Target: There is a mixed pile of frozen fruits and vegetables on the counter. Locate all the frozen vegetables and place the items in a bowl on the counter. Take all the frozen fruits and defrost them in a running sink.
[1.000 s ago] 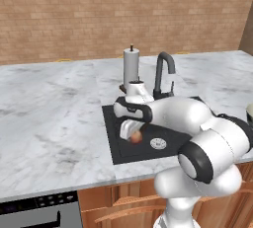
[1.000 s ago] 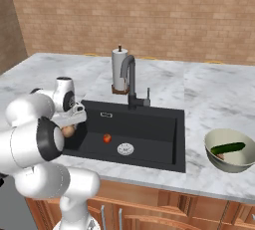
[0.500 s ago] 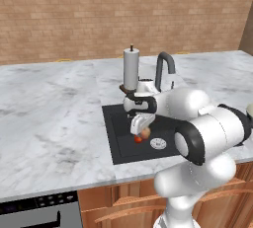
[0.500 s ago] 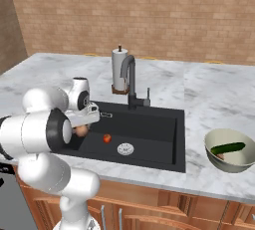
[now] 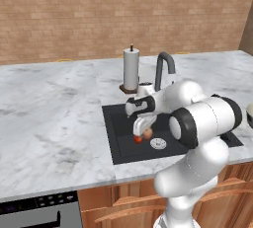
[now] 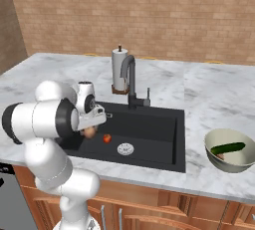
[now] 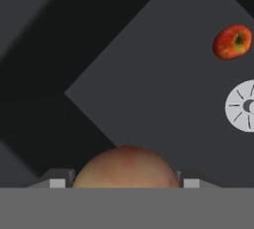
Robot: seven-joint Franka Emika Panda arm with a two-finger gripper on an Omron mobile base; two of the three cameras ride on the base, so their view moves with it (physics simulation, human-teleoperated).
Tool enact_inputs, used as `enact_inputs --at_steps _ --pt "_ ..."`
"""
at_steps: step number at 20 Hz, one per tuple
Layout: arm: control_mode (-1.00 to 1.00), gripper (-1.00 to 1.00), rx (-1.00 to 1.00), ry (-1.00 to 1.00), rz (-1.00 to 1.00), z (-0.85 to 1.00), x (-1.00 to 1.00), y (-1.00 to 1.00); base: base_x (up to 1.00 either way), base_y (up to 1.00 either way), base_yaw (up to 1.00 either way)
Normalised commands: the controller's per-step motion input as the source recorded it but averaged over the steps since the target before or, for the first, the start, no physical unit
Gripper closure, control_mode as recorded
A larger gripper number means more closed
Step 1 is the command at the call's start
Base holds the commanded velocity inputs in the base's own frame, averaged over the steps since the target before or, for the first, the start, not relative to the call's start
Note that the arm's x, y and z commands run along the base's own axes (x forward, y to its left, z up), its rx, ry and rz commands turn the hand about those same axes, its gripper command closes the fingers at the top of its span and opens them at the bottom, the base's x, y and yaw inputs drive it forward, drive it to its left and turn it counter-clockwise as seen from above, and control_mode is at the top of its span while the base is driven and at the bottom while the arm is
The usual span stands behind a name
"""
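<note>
My gripper [image 5: 142, 129] hangs low inside the black sink [image 5: 118, 140], shut on the orange-tan peach-like ball [image 5: 147, 133]. In the hand view that ball [image 7: 124, 166] sits between the two fingertips of the gripper [image 7: 124, 183], above the dark sink floor [image 7: 139, 84]. The small red ball [image 7: 231, 41] lies loose on the floor near the silver drain [image 7: 243, 106]. From the right base view, the red ball [image 6: 107, 138] rests just right of the held ball [image 6: 89, 132]. The bowl [image 6: 210, 144] on the counter [image 6: 214, 89] holds the green cucumber-like stick [image 6: 227, 148].
The dark gooseneck faucet [image 5: 163, 69] rises behind the sink, with a paper towel holder [image 5: 131, 69] just left of it. The brick wall [image 5: 123, 15] closes the back of the counter. Wooden cabinets [image 6: 164, 209] run below.
The arm has swung from the sink's left side toward its middle, carrying the orange-tan ball closer to the red ball. The red ball has stayed in place.
</note>
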Motion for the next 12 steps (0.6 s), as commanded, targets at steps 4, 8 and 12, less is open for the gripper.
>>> enact_inputs --at_steps 4,8,12 --pt "-1.0 1.0 -0.06 -0.03 -0.01 -0.32 0.34 -0.13 0.0 0.0 0.0" --pt "-1.0 1.0 0.0 0.0 -0.02 -0.26 0.44 -0.23 0.0 0.0 0.0" --pt "-1.0 1.0 0.0 0.0 -0.05 -0.35 0.41 -0.19 0.0 0.0 0.0"
